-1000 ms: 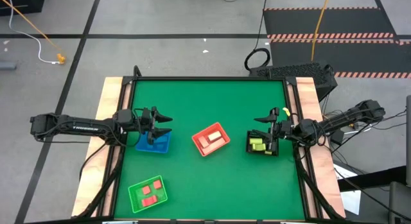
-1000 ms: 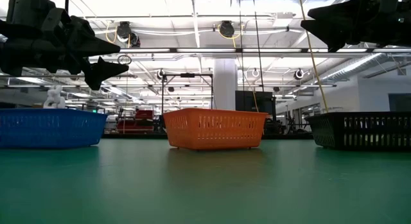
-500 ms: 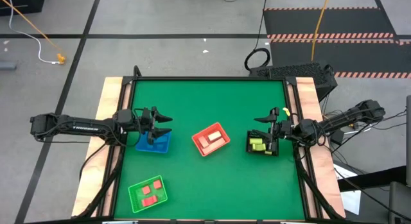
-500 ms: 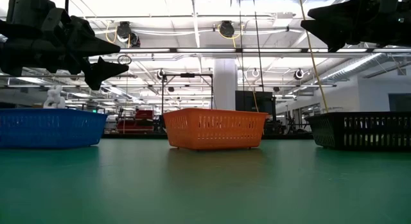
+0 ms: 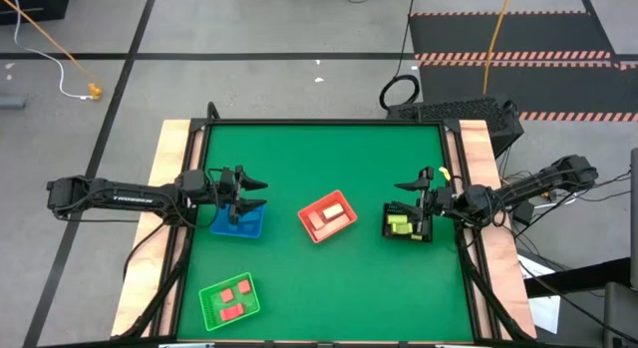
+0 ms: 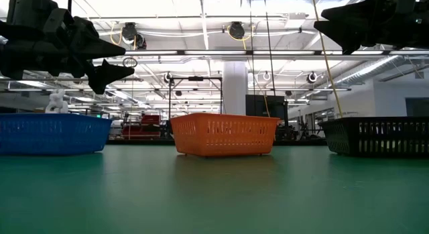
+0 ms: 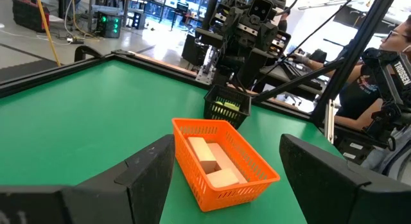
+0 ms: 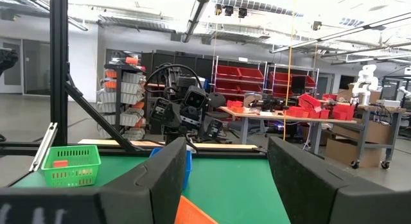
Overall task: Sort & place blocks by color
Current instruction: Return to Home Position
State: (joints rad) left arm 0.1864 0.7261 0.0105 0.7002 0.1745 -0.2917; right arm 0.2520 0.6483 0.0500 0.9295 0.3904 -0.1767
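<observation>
Left gripper [image 5: 253, 192] hangs with its two fingers spread wide and nothing between them, above the inner edge of the blue tray [image 5: 244, 226], near the left side of the green table [image 5: 319, 159]. Right gripper [image 5: 406, 197] mirrors it across the table, fingers likewise parted and empty, above the black tray [image 5: 411, 237]. Between the two, about midway and turned askew, sits the orange tray [image 5: 346, 202]. The green tray [image 5: 210, 308] lies at the front, on the left arm's side.

Every block in view rests inside a tray: tan blocks [image 7: 209, 158] lie along the orange tray's length, red blocks [image 5: 232, 311] are in the green tray, and yellow-green blocks [image 5: 398, 224] are in the black tray. What the blue tray holds is hidden under the left gripper. No loose block shows on the table's surface, so the sorting looks finished. Neither tool has anything to reach for. Both arms will probably stay still for now, each gripper above the tray beneath it. The low view shows both grippers well above the tray rims, so a snag seems unlikely.

Pale wooden strips [image 5: 167, 159] run along both sides of the table. Beyond lie a grey floor [image 5: 249, 29], a bright workshop with ceiling lights [image 6: 221, 6] and a white pillar [image 6: 236, 80], and a person [image 7: 359, 95] in a dark shirt past the right arm.
</observation>
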